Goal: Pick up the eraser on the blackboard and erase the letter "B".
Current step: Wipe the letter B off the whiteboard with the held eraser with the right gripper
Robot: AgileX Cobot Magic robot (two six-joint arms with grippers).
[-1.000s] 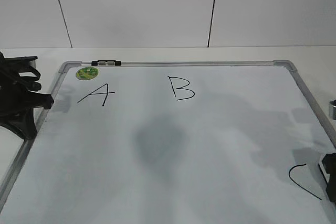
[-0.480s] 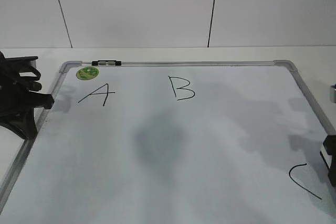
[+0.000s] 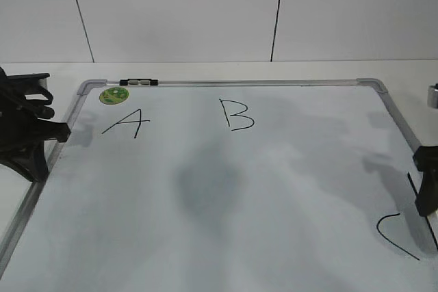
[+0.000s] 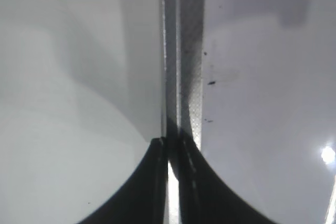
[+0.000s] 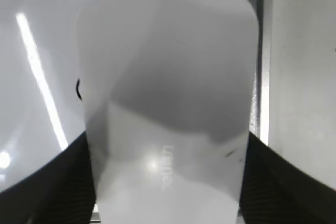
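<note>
The blackboard (image 3: 239, 83) is a white board with a grey frame lying flat on the table. The letter "B" (image 3: 236, 115) is drawn in black near its far middle. My right gripper (image 5: 168, 182) is shut on the eraser (image 5: 168, 93), a white oblong block with a small grey logo, and holds it over the board's right edge. In the exterior view this gripper (image 3: 428, 182) sits at the right border, well to the right of and nearer than the "B". My left gripper (image 3: 34, 135) is shut and empty over the board's left frame (image 4: 184, 77).
A black "A" (image 3: 126, 123) is at the far left and a "C" (image 3: 393, 234) at the near right, just below the right gripper. A round green sticker (image 3: 113, 95) and a black clip (image 3: 137, 82) sit at the far left corner. A white wall stands behind.
My right gripper has moved up and farther along the board's right edge with the eraser in it. The "C" looks the same. The left arm has not moved.
</note>
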